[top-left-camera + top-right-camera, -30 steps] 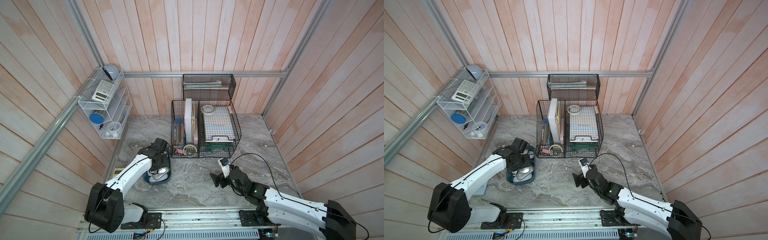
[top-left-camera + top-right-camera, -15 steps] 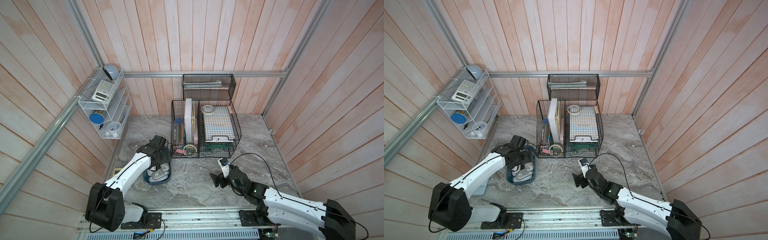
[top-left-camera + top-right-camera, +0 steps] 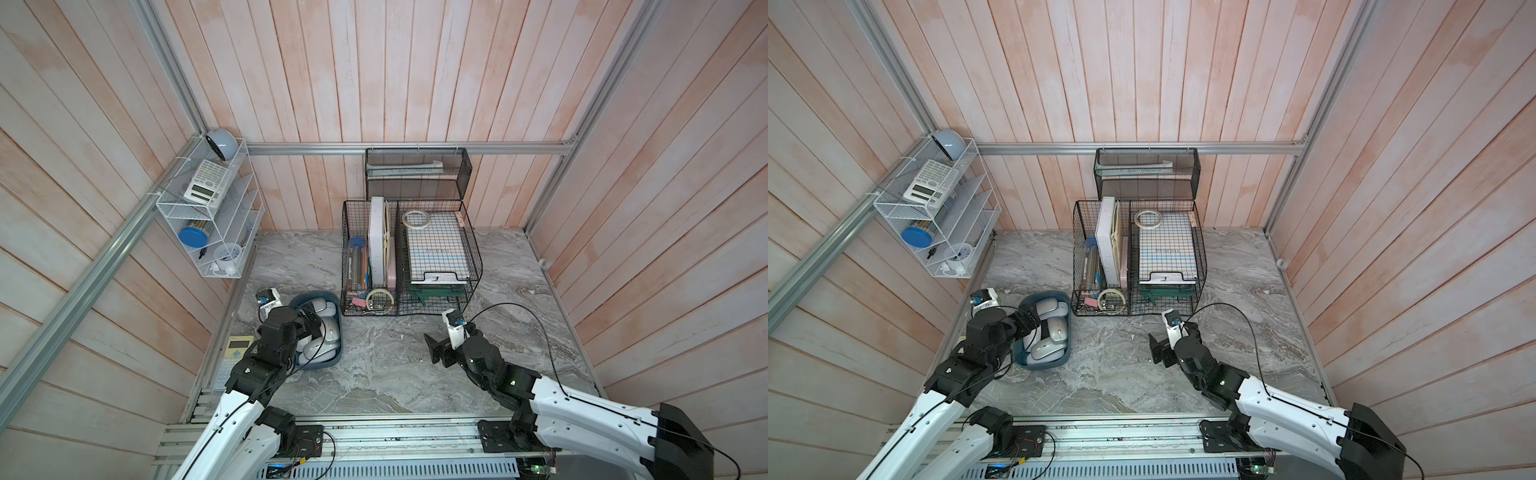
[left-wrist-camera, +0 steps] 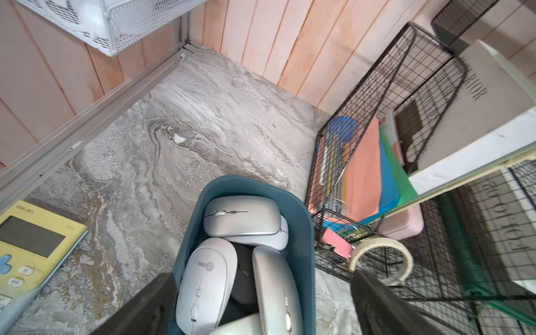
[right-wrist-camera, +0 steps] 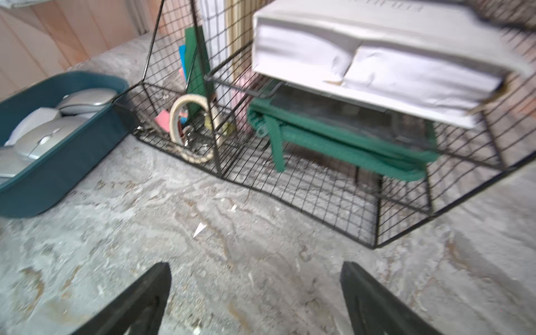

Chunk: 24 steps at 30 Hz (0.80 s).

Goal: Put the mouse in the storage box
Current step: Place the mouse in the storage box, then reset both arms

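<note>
Rack: white wire, left wall; grey calculator on top.
Baskets: black wire, back of table, stuffed.
Tape roll: upright, basket's front corner.
Yellow calculator: flat, table's left edge.

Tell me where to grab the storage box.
Probably pinch the long wall of the storage box facing open table, coming straight down: the rim is thin and upright, the opposite wall crowds the wire basket, and mice fill the middle.

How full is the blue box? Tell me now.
Nearly full: several grey and white mice lie packed and overlapping in the storage box, up to about its rim, with hardly any floor showing.
</note>
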Tool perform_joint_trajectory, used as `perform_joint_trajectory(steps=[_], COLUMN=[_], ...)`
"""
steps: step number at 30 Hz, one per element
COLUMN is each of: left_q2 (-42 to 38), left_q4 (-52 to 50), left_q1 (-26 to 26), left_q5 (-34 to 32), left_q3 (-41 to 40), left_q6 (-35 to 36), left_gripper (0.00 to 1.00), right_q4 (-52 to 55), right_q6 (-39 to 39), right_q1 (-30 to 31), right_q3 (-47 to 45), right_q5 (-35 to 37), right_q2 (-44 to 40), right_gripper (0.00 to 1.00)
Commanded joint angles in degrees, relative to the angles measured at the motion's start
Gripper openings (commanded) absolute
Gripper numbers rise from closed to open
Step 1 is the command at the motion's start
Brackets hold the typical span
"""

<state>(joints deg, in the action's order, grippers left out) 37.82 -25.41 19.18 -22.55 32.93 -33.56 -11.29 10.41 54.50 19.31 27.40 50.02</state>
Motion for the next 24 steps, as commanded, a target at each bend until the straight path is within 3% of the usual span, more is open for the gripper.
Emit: perform_joint_trajectory(steps=[1,5,12,16,17,20,22,24], left_q2=[-1.2,-3.1,-6.3,0.2,3.4,12.7,18.5,26.4], left_q4=[11.0,20.3,40.9,57.8,62.0,70.0,72.8,77.7], left_q1=[-0.2,-0.3,-0.3,-1.1,-2.4,-8.0,-11.5,-16.0], left_q5=[-7.3,-11.4,-18.8,-21.5,-20.4,-14.1,-9.2,-3.9], left_q3=[-3.9,-9.0,-22.5,-29.7,-30.7,-30.6,-28.9,-26.5], left_q6=[4.4,11.0,26.8,35.1,35.9,33.0,31.4,30.1], left_gripper=[1.0,1.0,1.0,1.0,1.0,1.0,1.0,1.0], right_q4=[-5.9,-8.9,-5.4,-12.0,-14.5,-27.3,-33.1,-36.6], right_q6=[-5.7,-6.8,-1.0,2.1,0.7,3.5,5.3,-0.9], right_q1=[-1.3,-7.9,-28.6,-38.3,-40.5,-42.8,-45.8,-46.4], right_q3=[3.2,2.7,-2.3,-8.1,-9.1,-10.6,-10.5,-8.3], right_q5=[14.5,25.3,24.4,20.0,17.4,22.0,18.6,14.6], right_q2=[-1.0,-3.3,-7.3,-2.4,0.1,8.0,12.6,17.9], right_gripper=[0.97,0.98,0.97,0.98,0.98,0.98,0.97,0.98])
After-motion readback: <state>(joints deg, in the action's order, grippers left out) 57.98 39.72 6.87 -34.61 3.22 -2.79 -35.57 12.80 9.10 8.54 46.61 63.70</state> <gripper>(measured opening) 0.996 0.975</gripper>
